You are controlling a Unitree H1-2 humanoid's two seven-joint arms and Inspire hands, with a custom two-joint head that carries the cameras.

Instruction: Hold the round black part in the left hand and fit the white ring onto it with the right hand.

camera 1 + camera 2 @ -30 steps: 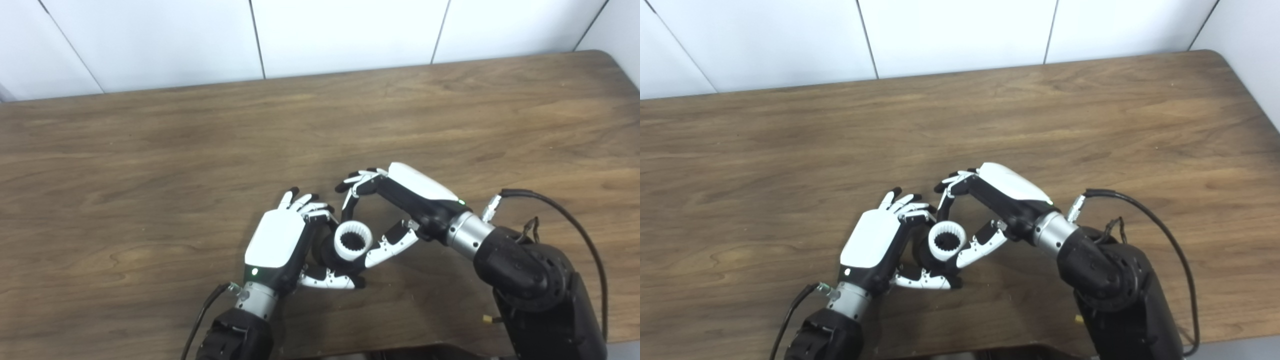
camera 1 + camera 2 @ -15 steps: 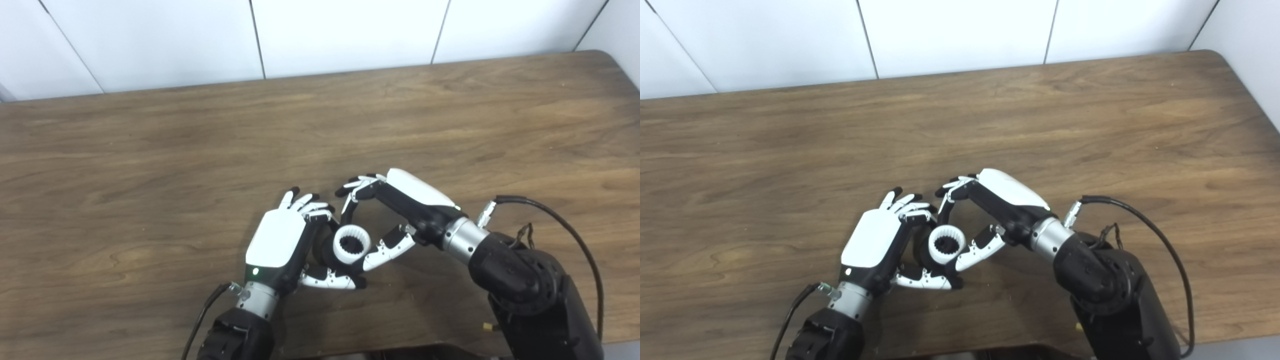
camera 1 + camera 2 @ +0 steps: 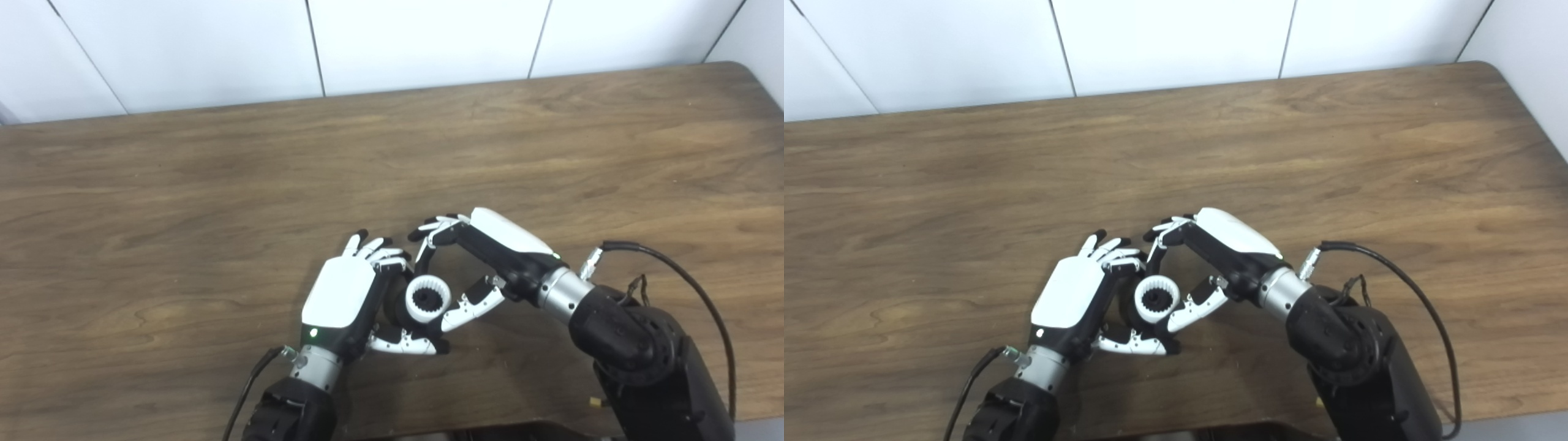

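Observation:
My left hand lies low on the table near the front edge, shut on the round black part, which shows only as a dark rim between its fingers and thumb. The white ring, toothed on its inside, sits against the black part's open face. From the right, my right hand arches over it, its fingers touching the ring's upper side and its thumb the lower right side. The same grasp shows in the right eye view, with the white ring between both hands.
The wooden table stretches wide to the left and back, ending at a white tiled wall. A black cable loops from my right wrist. The table's front edge runs just below both forearms.
My right hand has moved slightly left and down with the white ring, bringing it closer against the black part. The left hand has stayed in place.

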